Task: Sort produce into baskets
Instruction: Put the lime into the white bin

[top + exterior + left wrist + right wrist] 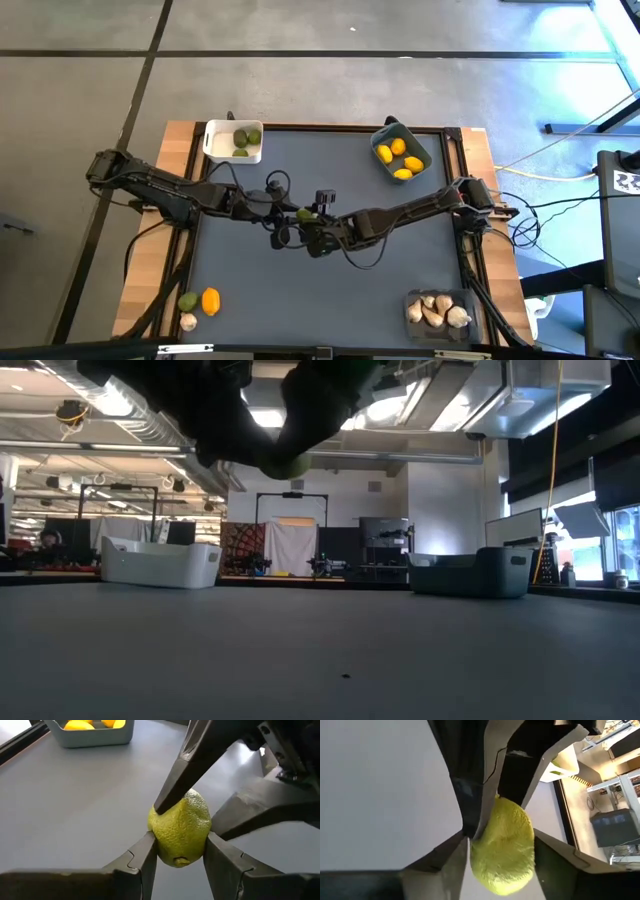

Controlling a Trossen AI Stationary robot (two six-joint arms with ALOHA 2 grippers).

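Both grippers, left (177, 857) and right (502, 855), clamp one green fruit (181, 827) mid-table (a handover); baskets (233, 152) part-filled, three pieces (200, 305) unsorted.

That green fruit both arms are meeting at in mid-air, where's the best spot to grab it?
Across its plump middle, jaws on opposite sides, as the left gripper does on the green fruit. Its ends taper and would likely slip. The right gripper takes the crosswise sides.
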